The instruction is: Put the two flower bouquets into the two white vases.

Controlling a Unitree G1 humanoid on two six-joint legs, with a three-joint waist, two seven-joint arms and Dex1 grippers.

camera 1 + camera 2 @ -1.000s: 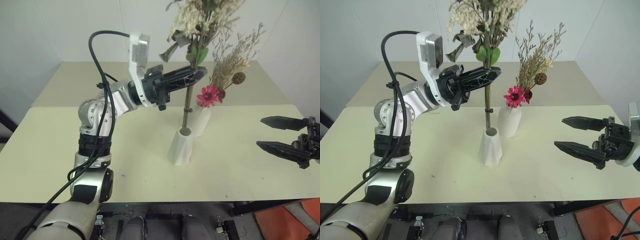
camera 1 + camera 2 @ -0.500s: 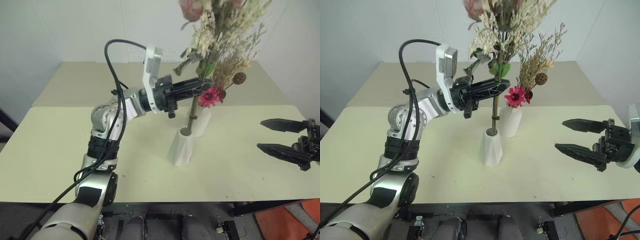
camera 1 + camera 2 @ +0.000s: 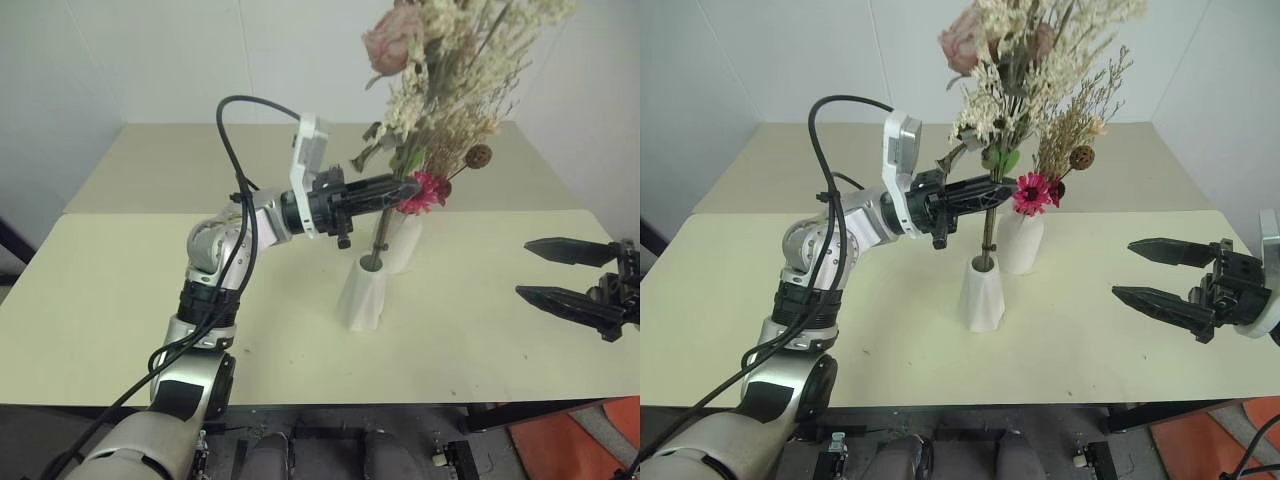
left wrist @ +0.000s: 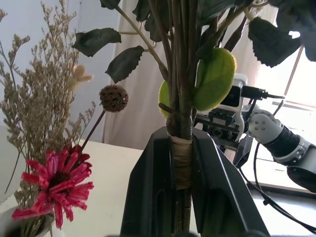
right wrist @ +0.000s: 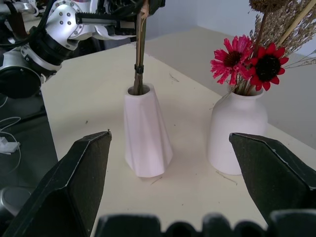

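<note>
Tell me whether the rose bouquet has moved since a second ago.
Yes. The rose bouquet, clamped in the left gripper, has come down: its stems now sit inside the cone vase.

The left claw [image 3: 398, 187] is gripping the rose bouquet [image 3: 440, 60], its stems entering the cone vase [image 3: 362, 296] on the tabletop [image 3: 100, 290].

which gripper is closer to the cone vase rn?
Left. The left gripper grips the rose bouquet stems right above the cone vase; the right gripper hangs open, well off to its right.
</note>
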